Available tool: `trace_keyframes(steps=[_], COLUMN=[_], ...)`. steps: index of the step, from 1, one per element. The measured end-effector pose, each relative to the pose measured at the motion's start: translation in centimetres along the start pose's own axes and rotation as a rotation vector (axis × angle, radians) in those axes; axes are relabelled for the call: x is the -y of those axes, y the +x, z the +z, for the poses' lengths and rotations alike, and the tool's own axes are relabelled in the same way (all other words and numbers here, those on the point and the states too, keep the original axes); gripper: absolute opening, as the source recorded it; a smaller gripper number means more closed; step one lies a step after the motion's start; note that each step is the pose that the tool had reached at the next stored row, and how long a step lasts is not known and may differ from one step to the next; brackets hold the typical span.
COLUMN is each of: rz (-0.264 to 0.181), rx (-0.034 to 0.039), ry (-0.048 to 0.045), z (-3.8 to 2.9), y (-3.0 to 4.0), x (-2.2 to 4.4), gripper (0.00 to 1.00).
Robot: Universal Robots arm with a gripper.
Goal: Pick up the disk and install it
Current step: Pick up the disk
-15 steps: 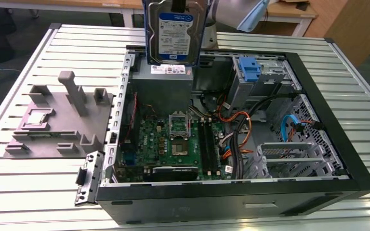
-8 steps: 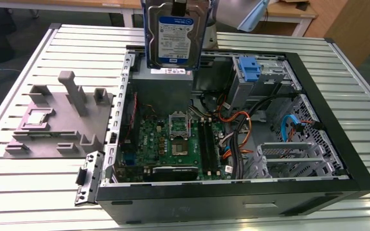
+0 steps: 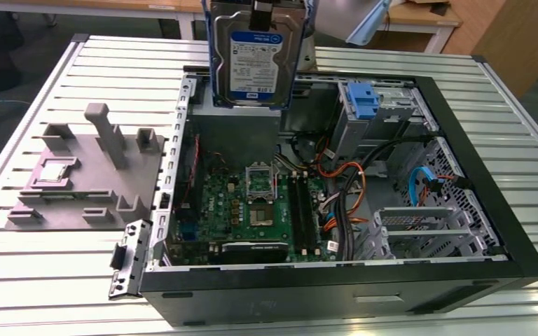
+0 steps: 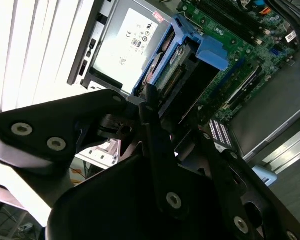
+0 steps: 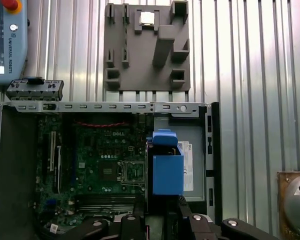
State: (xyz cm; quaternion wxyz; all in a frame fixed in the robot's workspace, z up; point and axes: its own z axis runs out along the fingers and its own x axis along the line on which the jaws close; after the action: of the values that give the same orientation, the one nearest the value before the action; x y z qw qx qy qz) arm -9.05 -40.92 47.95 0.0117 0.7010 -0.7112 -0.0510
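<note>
Slatted table point(image 3: 64, 266), open case point(image 3: 344, 294), gripper point(image 4: 170, 115) holds disk point(image 3: 255, 63) above rim

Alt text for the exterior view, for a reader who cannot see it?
The disk hangs upright, label facing the camera, above an open computer case on a slatted metal table. A grey fixture plate lies at the exterior view's left.

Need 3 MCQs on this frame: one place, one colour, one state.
1. Where is the disk? A) lying on the table B) held upright over the computer case C) seated in a drive bay
2. Its carrier colour? A) red B) blue C) yellow
3. The case's side? A) open B) closed C) half covered
Answers: B, it hangs above the case in the exterior view; B, blue plastic frames it in both wrist views; A, the motherboard is exposed.
</note>
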Motion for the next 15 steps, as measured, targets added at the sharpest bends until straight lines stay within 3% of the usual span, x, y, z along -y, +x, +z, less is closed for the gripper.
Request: trace_keyframes(steps=[10,15], rz=[0.000,0.000], rx=[0.0001,0.0001], ry=[0.0000,-0.0024], z=[-0.06,-0.06], y=[1.96,2.38], x=[0.03,0.45], gripper=[0.35,0.35])
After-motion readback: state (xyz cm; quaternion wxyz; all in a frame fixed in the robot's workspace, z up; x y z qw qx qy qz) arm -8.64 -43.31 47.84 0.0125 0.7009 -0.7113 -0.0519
